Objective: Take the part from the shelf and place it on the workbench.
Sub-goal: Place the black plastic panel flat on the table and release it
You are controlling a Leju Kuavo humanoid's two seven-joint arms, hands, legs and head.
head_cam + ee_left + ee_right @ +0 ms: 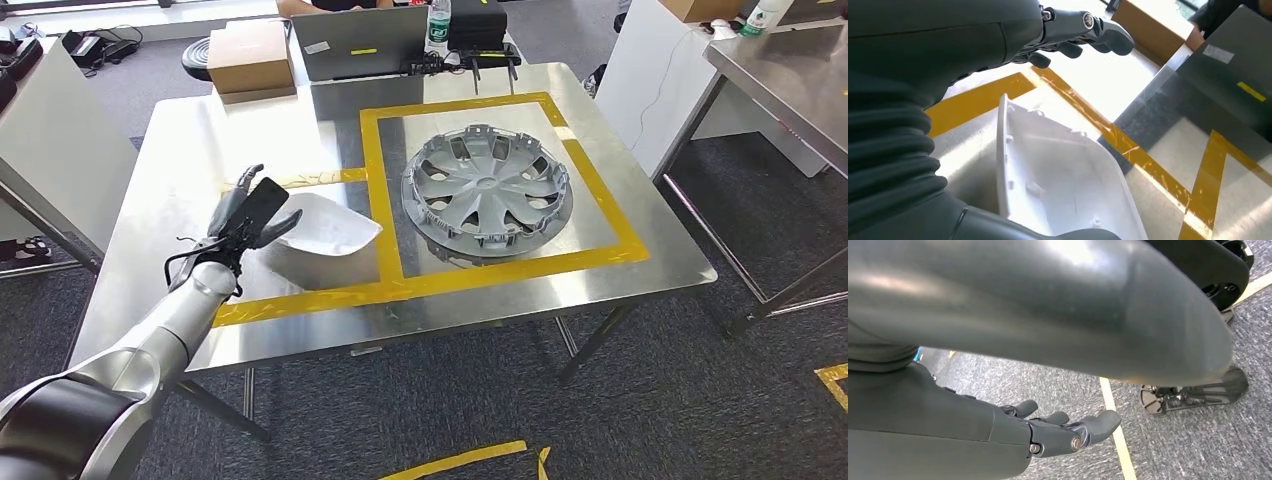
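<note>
The white plastic part (pixel 330 235) lies on the steel workbench (pixel 200 140), left of the taped yellow square, hollow side up in the left wrist view (pixel 1063 175). My left hand (pixel 250 213) hovers at the part's left end with its fingers (pixel 1083 30) spread above the part and apart from it. The thumb reaches over the part's near edge, and I cannot tell whether it touches. My right hand (pixel 1048 432) hangs low over the grey carpet, fingers loosely extended, holding nothing.
A silver wheel cover (pixel 487 190) lies inside the yellow tape frame (pixel 380 180). At the bench's far edge stand a cardboard box (pixel 250 55), a laptop (pixel 365 42) and a bottle (pixel 437 25). Another steel table (pixel 790 70) stands at the right.
</note>
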